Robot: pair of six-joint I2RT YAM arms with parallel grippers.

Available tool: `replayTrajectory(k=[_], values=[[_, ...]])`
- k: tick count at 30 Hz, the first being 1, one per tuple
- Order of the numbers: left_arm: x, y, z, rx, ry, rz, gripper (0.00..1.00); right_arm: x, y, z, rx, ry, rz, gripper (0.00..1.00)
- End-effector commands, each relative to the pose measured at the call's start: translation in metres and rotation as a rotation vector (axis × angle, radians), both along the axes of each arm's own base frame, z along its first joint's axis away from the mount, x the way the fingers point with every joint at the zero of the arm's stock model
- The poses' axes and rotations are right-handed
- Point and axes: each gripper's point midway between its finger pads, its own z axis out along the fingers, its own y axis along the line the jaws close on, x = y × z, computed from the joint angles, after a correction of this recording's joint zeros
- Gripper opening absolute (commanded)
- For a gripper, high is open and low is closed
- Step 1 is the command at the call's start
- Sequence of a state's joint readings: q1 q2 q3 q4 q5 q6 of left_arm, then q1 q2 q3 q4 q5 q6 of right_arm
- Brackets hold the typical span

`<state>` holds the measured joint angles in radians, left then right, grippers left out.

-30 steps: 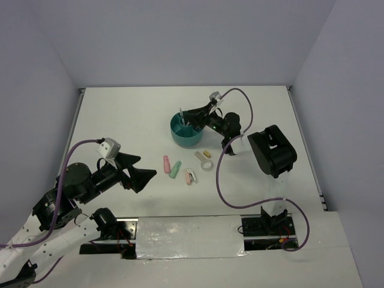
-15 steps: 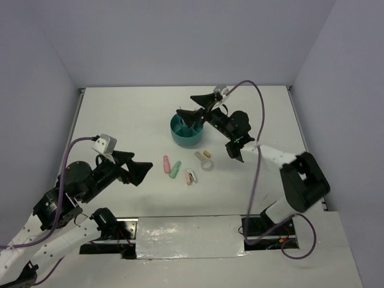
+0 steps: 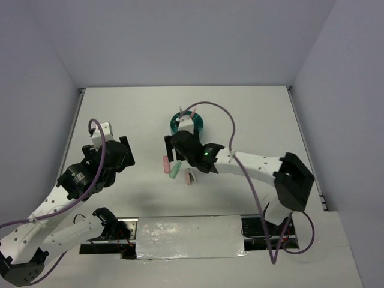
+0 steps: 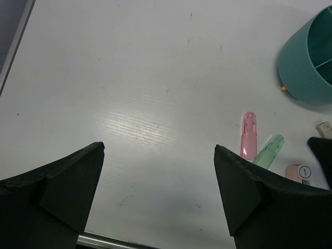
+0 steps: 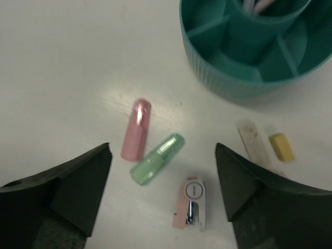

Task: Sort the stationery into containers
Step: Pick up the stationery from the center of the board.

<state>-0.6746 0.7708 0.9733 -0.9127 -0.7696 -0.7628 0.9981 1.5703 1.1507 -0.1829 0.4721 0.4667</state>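
**Teal organiser at rear, loose stationery in front**

Seen from above, upper centre: organiser half hidden by the right arm's wrist camera, pink pen and grey pen standing in its central cup. Just below, flat on the white table: pink capsule, green capsule, pink-white clip. Shown more plainly by the right wrist view: right gripper above the green capsule, jaws wide apart, clamped on nothing. Caught best there, at right under the organiser's wall: small yellowish piece just beside a pale oblong piece, both outside the compartments. From the left wrist view: left gripper likewise spread over bare table, capsules off to its lower right, and one black finger of the right gripper just beside the clip.
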Motion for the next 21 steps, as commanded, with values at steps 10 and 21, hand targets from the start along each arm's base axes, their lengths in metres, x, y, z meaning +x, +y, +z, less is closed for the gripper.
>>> replayTrajectory(k=[10, 21], values=[[0.000, -0.013, 0.021, -0.075, -0.128, -0.142, 0.99, 0.002, 0.026, -0.080, -0.127, 0.180, -0.079, 0.65], [0.002, -0.018, 0.016, -0.058, -0.097, -0.165, 0.99, -0.001, 0.019, -0.103, -0.165, 0.217, -0.109, 0.56]])
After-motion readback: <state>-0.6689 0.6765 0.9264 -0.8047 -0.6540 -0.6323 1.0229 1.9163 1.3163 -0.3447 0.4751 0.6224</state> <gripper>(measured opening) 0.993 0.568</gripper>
